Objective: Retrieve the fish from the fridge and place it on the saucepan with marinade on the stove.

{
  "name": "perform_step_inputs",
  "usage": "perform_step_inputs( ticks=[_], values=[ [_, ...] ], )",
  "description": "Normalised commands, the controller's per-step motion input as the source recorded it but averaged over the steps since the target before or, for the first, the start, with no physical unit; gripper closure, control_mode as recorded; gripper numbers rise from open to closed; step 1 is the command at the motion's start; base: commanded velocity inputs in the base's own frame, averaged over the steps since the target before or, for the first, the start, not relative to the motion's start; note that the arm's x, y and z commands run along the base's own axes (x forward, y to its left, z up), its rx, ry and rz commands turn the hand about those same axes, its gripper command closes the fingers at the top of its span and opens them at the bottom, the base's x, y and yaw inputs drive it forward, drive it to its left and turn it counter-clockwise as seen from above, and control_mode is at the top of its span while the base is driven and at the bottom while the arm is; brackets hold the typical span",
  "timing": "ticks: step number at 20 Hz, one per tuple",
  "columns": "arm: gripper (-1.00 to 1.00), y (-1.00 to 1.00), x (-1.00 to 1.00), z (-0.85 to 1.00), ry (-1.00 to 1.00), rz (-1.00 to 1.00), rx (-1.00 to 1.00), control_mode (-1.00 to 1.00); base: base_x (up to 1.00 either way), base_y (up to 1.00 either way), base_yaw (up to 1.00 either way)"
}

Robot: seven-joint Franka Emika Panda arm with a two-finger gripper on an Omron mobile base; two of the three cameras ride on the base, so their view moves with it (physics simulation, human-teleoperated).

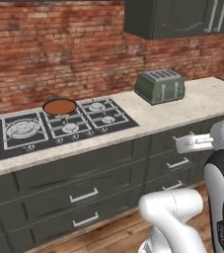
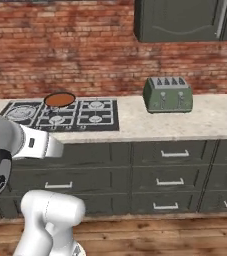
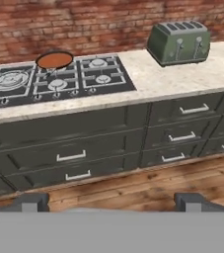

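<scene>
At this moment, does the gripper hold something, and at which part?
Nothing is held: the gripper is open, its two fingertips wide apart with only floor between them.

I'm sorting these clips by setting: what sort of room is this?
A home-style kitchen, rendered. A black gas stove with a saucepan of reddish marinade sits in a pale stone counter, a green toaster stands beside it, and dark drawers run below a brick wall.
</scene>
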Motion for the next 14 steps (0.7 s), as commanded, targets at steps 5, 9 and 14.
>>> perform_step_inputs(
  ticks=[5, 9, 14],
  values=[
    [-1.0, 0.0, 0.0, 0.0, 0.0, 0.0, 0.0, 1.0, 0.0, -0.35, -0.55],
    [-1.0, 0.0, 0.0, 0.0, 0.0, 0.0, 0.0, 1.0, 0.0, -0.44, -0.59],
    [-1.0, 0.0, 0.0, 0.0, 0.0, 0.0, 0.0, 1.0, 0.0, -0.48, -0.64]
  ],
)
